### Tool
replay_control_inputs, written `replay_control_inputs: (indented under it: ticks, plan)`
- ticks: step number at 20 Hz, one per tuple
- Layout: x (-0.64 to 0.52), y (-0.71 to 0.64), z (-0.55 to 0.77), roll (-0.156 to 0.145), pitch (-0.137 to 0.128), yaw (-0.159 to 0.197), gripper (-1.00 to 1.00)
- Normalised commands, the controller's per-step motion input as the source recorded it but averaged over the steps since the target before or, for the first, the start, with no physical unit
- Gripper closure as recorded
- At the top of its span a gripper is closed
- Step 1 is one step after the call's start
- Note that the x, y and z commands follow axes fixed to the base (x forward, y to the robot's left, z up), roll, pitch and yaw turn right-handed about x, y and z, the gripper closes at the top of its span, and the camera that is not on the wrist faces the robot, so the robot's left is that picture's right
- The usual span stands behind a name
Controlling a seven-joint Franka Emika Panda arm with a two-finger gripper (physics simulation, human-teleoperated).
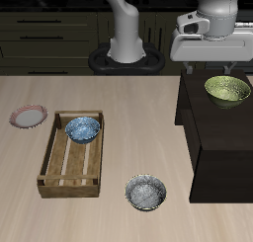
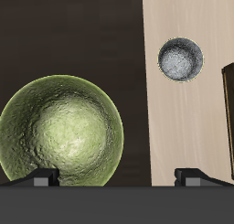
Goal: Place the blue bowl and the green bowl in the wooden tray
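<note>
The green bowl (image 1: 227,89) sits upright on a dark raised block (image 1: 219,147) on the table. My gripper (image 1: 217,66) hangs straight above it, open, with nothing between its fingers. In the wrist view the green bowl (image 2: 61,131) fills much of the picture, and the two fingertips (image 2: 41,177) stand wide apart at the picture's edge, clear of the bowl. The blue bowl (image 1: 83,128) rests inside the wooden tray (image 1: 59,172), at its far end. A sliver of the wooden tray (image 2: 229,109) also shows in the wrist view.
A grey-white speckled bowl (image 1: 146,192) (image 2: 180,59) stands on the table near the front edge, between the tray and the dark block. A small pink-rimmed plate (image 1: 29,116) lies beyond the tray's far corner.
</note>
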Motion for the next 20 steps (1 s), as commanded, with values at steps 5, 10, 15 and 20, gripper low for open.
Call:
replay_control_inputs:
  ticks: [5, 10, 15, 20]
  plan:
    - [0.05, 0.02, -0.29, 0.008, 0.039, 0.002, -1.0]
    - [0.0, -0.01, -0.27, 0.011, 0.033, 0.016, -1.0]
    - [0.02, -0.07, -0.31, 0.007, 0.044, -0.005, -1.0]
    - [-0.07, -0.03, -0.45, 0.042, 0.062, -0.005, 1.0]
